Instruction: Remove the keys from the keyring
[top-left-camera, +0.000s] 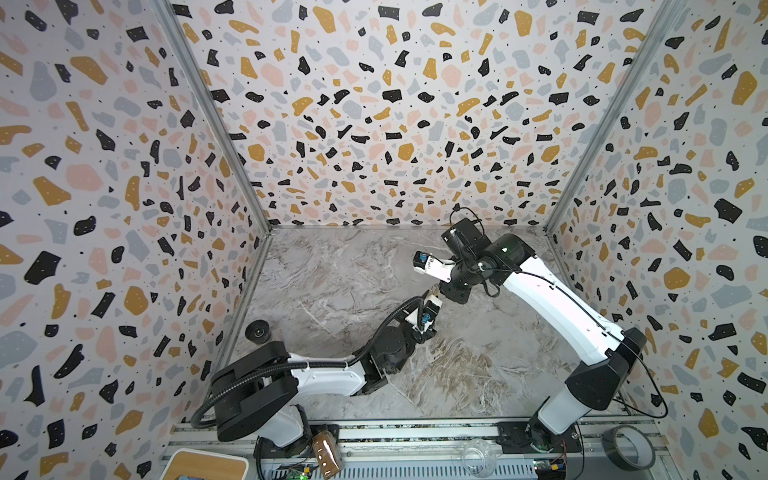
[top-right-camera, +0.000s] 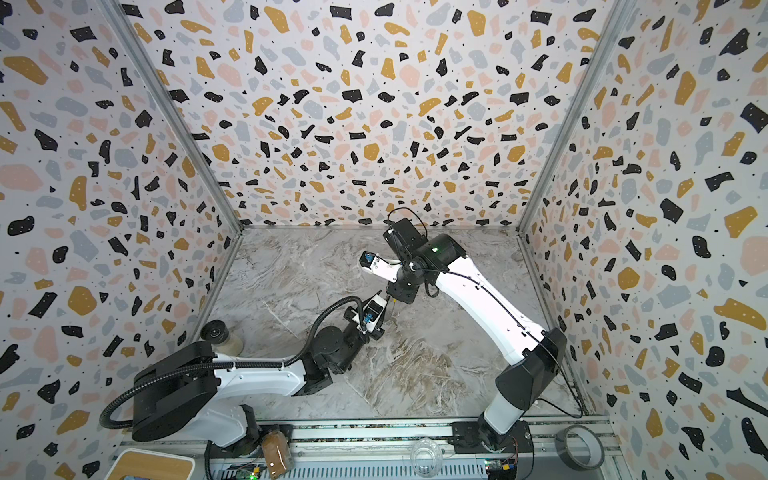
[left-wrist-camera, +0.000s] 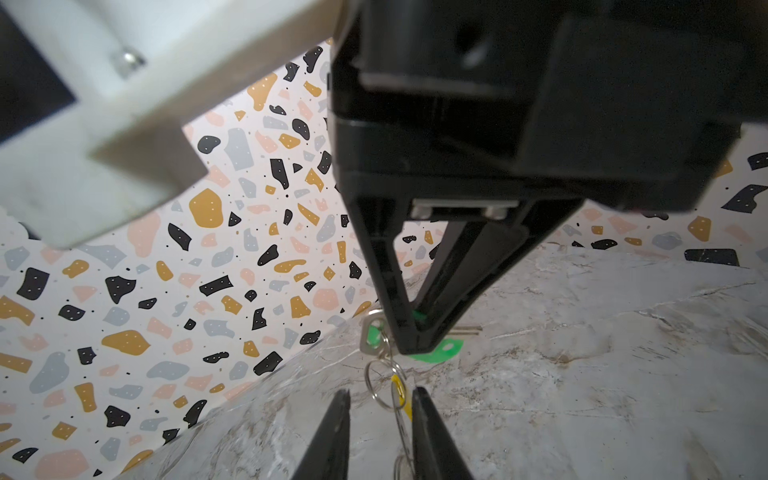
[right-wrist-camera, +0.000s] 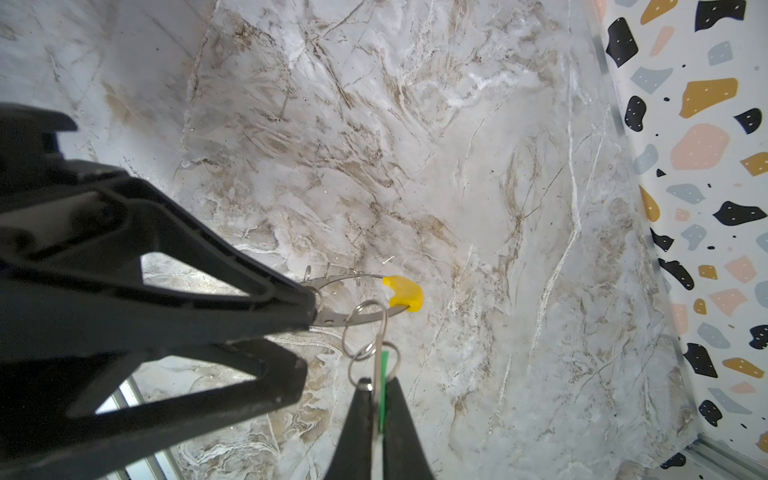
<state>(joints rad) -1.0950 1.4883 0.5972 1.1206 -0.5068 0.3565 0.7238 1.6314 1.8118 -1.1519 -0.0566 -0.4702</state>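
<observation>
Both arms meet tip to tip above the marble table (right-wrist-camera: 457, 166), a little right of the middle in the top left view and about at the middle in the top right view.

The right gripper (right-wrist-camera: 379, 382) has its jaws pressed together on the green-tagged key (right-wrist-camera: 377, 374). The silver blade and a sliver of the green tag (left-wrist-camera: 444, 348) are pinched between its fingers. The key is linked through two small split rings (right-wrist-camera: 365, 303) to the keyring (right-wrist-camera: 328, 320), so it is not off yet.

The keyring is a thin grey hoop, up in the air and clear of the table. Its yellow sleeve (right-wrist-camera: 405, 293) sits on the arc away from the left gripper (left-wrist-camera: 380, 392).

The left gripper's jaws stand apart with a plain gap. The hoop runs edge-on between them, lying against one finger and clear of the other (whether that counts as a real hold, cannot tell).
</observation>
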